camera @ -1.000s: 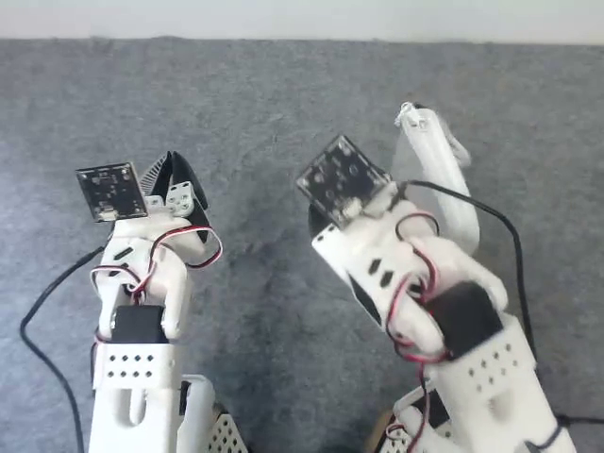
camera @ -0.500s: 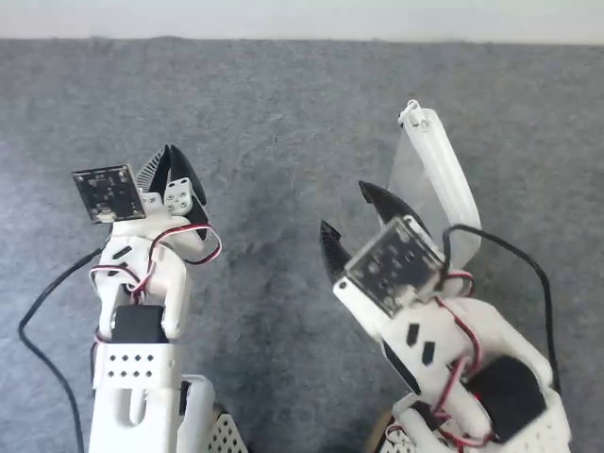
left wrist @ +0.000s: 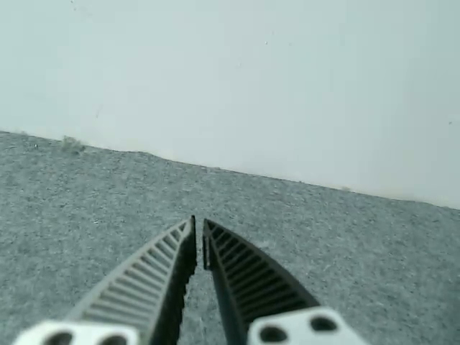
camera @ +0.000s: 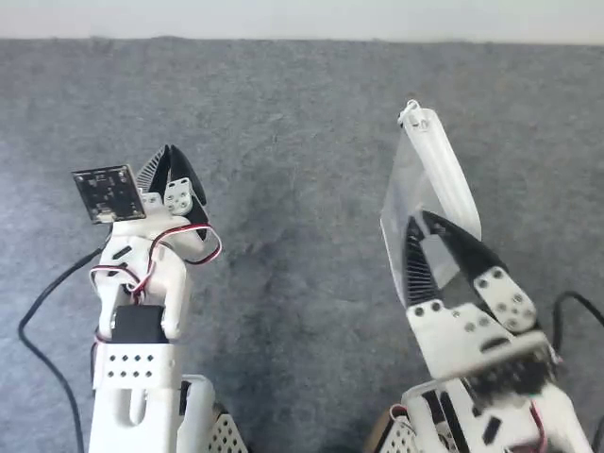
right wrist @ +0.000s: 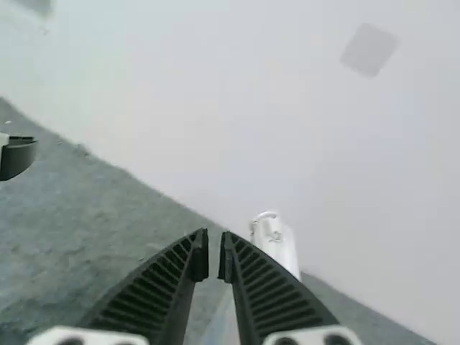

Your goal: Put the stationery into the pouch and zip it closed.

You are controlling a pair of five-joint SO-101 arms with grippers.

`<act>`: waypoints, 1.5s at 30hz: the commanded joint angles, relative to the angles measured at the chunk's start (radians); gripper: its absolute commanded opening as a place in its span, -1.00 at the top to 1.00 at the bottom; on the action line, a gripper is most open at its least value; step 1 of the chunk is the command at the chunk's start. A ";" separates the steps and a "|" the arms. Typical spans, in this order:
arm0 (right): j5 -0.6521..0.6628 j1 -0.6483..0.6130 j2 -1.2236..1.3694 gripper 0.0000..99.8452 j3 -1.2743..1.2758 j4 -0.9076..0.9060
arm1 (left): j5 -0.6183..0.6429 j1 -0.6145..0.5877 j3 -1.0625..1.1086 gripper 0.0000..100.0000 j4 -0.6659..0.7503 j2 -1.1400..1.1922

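Note:
A clear pouch (camera: 436,165) with a white zip strip lies on the grey carpet at the right, its zip pull at the far end. In the right wrist view its white end (right wrist: 275,241) shows just past the fingers. My right gripper (camera: 417,223) is over the near part of the pouch, raised and pointing toward the wall. Its jaws are shut with nothing between them (right wrist: 214,241). My left gripper (camera: 168,151) is at the left, well apart from the pouch. It is shut and empty, and aimed at the far wall (left wrist: 199,224).
Grey carpet (camera: 283,123) covers the table up to a white wall (camera: 302,19) at the far edge. A black cable (camera: 38,311) loops beside the left arm's base. A dark part of the other arm (right wrist: 16,154) shows in the right wrist view.
The right arm has pulled back toward the near edge and swung right, over the pouch's near part. Its jaws were open half a second ago and are now shut. The left arm has barely moved.

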State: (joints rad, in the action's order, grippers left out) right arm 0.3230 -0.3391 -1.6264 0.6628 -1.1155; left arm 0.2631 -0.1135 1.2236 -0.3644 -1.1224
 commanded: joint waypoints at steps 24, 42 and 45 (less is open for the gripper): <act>-0.037 0.059 -0.007 0.95 0.235 0.022 | 0.011 -0.006 -0.021 0.98 0.029 -0.008; -0.037 -0.133 -0.084 0.95 0.233 0.012 | 0.017 -0.206 -0.070 0.98 -0.054 -0.066; -0.032 -0.133 -0.197 0.94 0.235 0.012 | 0.017 -0.201 -0.064 0.98 -0.123 -0.203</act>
State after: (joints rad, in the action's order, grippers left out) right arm 0.2908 -0.4603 -1.7415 0.9068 -1.1078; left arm 0.2631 -0.3130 1.2236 -0.4396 -1.1914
